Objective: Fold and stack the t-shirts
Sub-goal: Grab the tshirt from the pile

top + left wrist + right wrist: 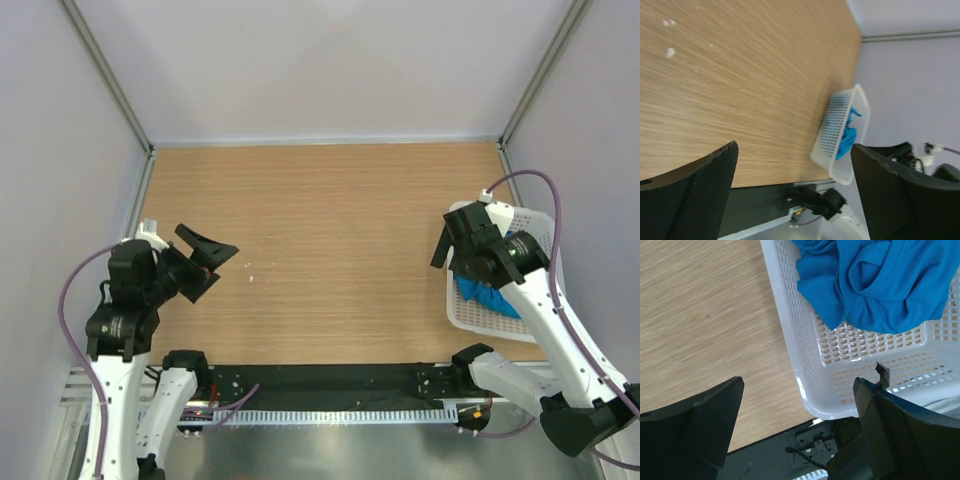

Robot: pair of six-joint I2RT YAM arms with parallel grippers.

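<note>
Loosely crumpled t-shirt, heaped in basket, long axis unclear

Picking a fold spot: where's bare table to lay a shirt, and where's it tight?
Free: the middle of the wooden table, from back wall to front rail, bordered by the left arm and the white lattice basket; only white specks. Crowded: the right edge, where the basket holds the blue t-shirt and the right arm's open jaws hang over its left side.

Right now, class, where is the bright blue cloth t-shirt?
The bright blue cloth t-shirt lies bunched inside the white plastic lattice basket at the right edge of the wooden table in the top view, near the right end effector.
</note>
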